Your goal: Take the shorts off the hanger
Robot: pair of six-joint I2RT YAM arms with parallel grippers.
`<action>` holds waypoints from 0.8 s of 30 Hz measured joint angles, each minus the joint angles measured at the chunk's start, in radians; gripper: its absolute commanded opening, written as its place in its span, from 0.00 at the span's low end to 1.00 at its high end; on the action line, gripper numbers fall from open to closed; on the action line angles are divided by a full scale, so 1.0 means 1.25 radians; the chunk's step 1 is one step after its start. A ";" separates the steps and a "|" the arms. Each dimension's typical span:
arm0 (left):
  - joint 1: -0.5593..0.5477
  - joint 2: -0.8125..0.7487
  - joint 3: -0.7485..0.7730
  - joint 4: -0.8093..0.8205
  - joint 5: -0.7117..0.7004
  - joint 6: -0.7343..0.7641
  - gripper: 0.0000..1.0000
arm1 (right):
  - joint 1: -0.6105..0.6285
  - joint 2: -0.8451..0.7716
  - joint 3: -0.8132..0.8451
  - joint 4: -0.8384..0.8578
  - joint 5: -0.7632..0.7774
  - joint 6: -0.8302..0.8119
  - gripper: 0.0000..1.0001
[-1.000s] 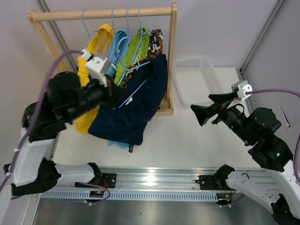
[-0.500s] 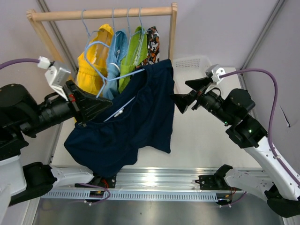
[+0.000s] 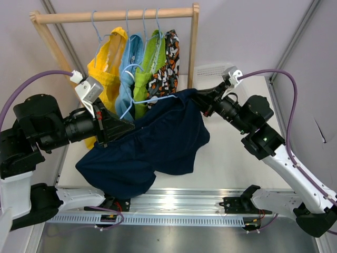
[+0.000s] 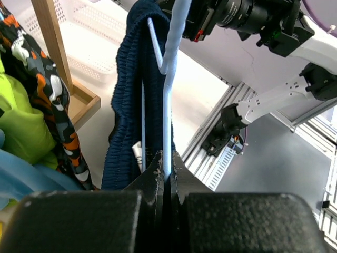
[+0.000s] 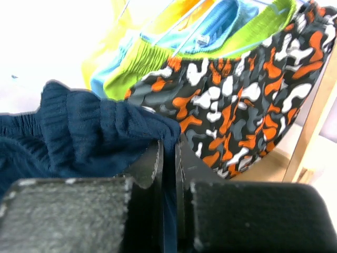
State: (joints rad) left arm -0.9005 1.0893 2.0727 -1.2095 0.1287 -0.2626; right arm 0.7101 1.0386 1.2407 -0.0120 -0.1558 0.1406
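Observation:
The navy shorts (image 3: pixel 152 142) hang off a light blue hanger (image 3: pixel 154 99) held in the air in front of the rack. My left gripper (image 3: pixel 125 126) is shut on the hanger's wire (image 4: pixel 167 110), with the navy waistband (image 4: pixel 126 105) draped beside it. At the shorts' right corner my right gripper (image 3: pixel 198 98) is shut on the navy waistband (image 5: pixel 89 129). Yellow shorts (image 3: pixel 108 68), light blue shorts (image 3: pixel 128 84), lime green shorts (image 3: pixel 147 68) and black shorts with an orange-white pattern (image 3: pixel 169 68) hang on the rail.
The wooden rack (image 3: pixel 116 16) stands at the back, its right post (image 3: pixel 195 47) close to my right gripper. A white basket (image 3: pixel 216 71) sits behind the right arm. An aluminium rail (image 3: pixel 174 203) runs along the near edge.
My right gripper has moved left to the navy shorts and shut on the waistband. The left arm has carried the hanger and shorts away from the rack.

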 measured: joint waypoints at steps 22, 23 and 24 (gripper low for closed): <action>-0.011 0.023 0.042 -0.064 -0.113 0.034 0.00 | -0.027 -0.225 -0.091 -0.081 -0.016 -0.002 0.25; -0.010 0.020 0.042 -0.061 -0.128 0.034 0.00 | -0.031 -0.230 -0.095 -0.089 -0.013 -0.002 0.27; -0.009 0.017 0.042 -0.060 -0.137 0.034 0.00 | -0.034 -0.233 -0.099 -0.096 -0.013 -0.002 0.37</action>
State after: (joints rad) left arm -0.9119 1.1110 2.1250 -1.2842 -0.0425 -0.2203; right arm 0.6682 0.7475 1.1175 -0.1314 -0.1726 0.1379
